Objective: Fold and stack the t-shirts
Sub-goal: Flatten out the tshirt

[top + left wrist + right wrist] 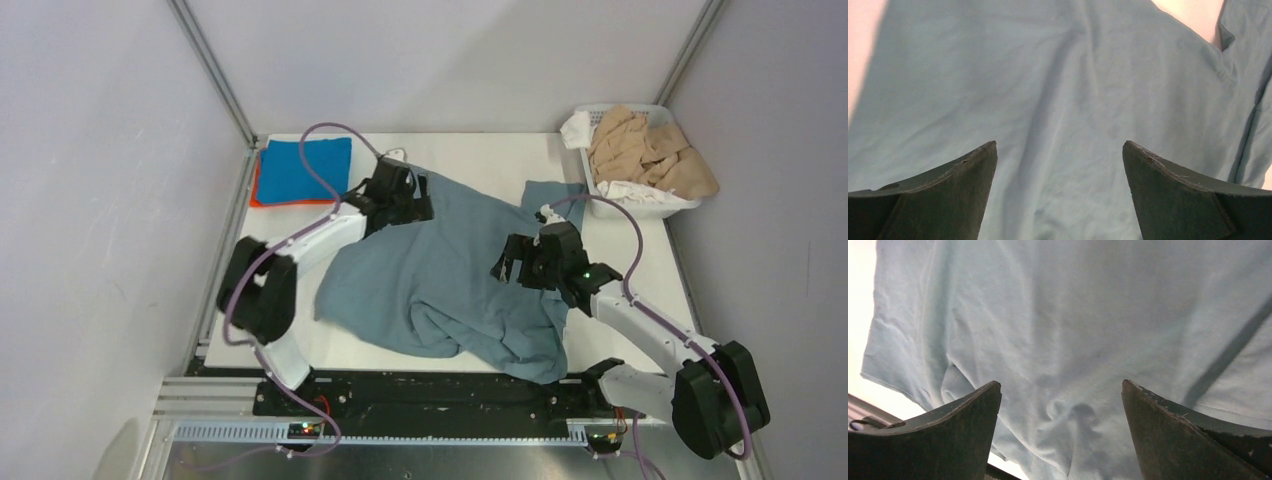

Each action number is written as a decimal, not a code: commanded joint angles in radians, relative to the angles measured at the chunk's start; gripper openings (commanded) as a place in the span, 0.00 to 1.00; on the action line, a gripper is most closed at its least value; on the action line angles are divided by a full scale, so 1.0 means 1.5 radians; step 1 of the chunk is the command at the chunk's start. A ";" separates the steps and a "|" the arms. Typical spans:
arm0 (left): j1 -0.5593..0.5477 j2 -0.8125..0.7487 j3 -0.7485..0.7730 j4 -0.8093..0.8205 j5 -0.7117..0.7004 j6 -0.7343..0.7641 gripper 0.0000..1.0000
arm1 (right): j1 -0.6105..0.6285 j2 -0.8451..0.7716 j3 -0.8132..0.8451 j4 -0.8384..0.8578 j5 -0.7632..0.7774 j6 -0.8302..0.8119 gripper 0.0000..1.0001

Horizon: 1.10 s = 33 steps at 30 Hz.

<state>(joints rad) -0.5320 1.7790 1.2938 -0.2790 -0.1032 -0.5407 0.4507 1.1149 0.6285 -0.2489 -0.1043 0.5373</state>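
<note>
Left of white plastic slatted basket (625,107) — large dusty grey-blue cloth t-shirt (440,285) lies rumpled on surface (480,160) | left hand (1060,145) and right hand (1060,383) both spread, empty, over it | step: likely flattening | next: pinch hem corners — pull smooth

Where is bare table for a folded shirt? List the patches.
Bare table runs along the far edge, between the folded blue shirt and the basket. A smaller patch lies near-left of the grey-blue shirt. Centre crowded: that shirt under the left gripper and right gripper.
</note>
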 commanded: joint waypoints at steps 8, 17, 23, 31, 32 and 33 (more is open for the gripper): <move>0.000 -0.011 -0.023 0.004 -0.036 0.003 1.00 | -0.011 0.045 0.033 0.005 0.069 -0.037 0.96; 0.011 0.044 -0.049 0.004 -0.013 -0.022 1.00 | -0.021 0.222 0.099 0.044 0.135 -0.030 0.93; 0.011 -0.024 -0.181 0.003 -0.013 -0.046 1.00 | 0.031 0.216 0.082 -0.018 0.150 -0.020 0.92; -0.025 -0.250 -0.458 -0.005 0.053 -0.147 1.00 | 0.110 0.077 0.016 -0.118 0.102 0.016 0.92; -0.034 -0.298 -0.474 -0.009 0.055 -0.156 1.00 | 0.122 0.047 0.005 -0.124 0.097 0.024 0.92; -0.046 -0.321 -0.497 -0.023 0.059 -0.160 1.00 | 0.133 0.020 0.001 -0.138 0.089 0.029 0.92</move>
<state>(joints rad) -0.5442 1.4277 0.6746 -0.1986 -0.0818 -0.6907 0.5968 1.2812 0.6579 -0.3634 0.0677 0.5323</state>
